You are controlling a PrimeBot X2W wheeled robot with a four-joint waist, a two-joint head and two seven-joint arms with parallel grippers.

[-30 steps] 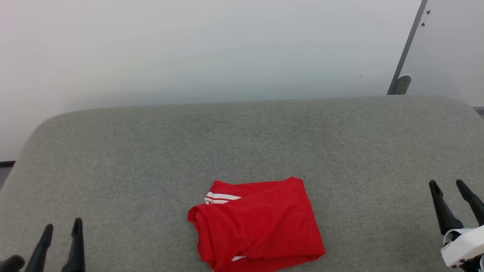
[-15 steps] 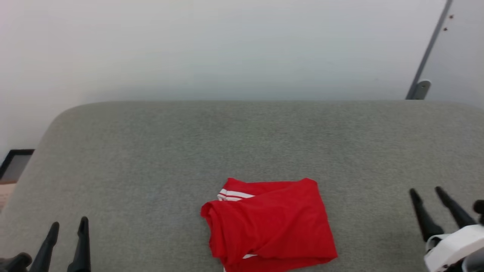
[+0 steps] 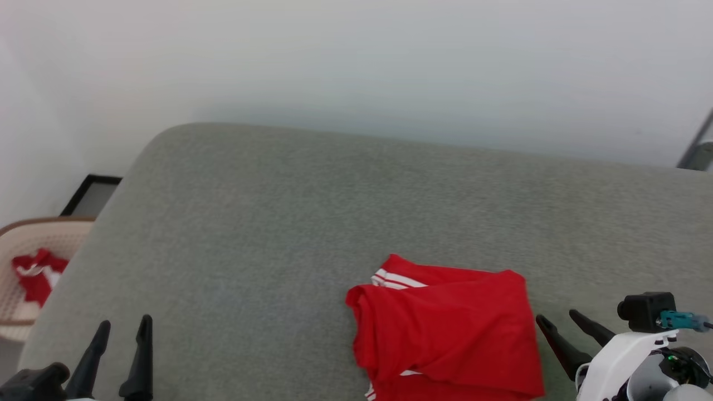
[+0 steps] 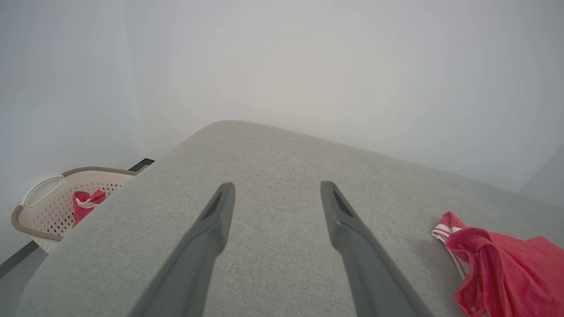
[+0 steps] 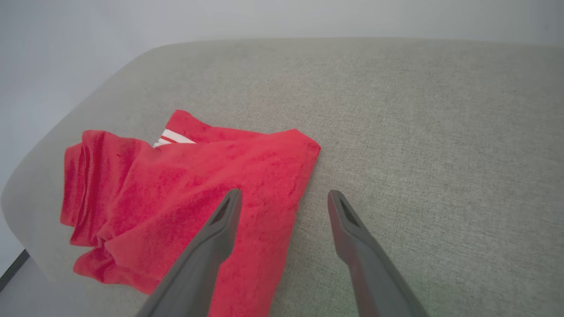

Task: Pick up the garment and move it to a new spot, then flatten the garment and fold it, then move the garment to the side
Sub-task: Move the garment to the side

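The garment (image 3: 445, 328), a soft, light red jersey folded into a loose packet, lies near the front edge of the grey cushion (image 3: 334, 211). Pinched by one layer it would likely sag open, so a hold through all layers at an edge seems safest. The right gripper (image 3: 557, 317) hovers just beside its right edge, fingers apart; the left gripper (image 3: 126, 322), likewise spread and empty, sits well apart.
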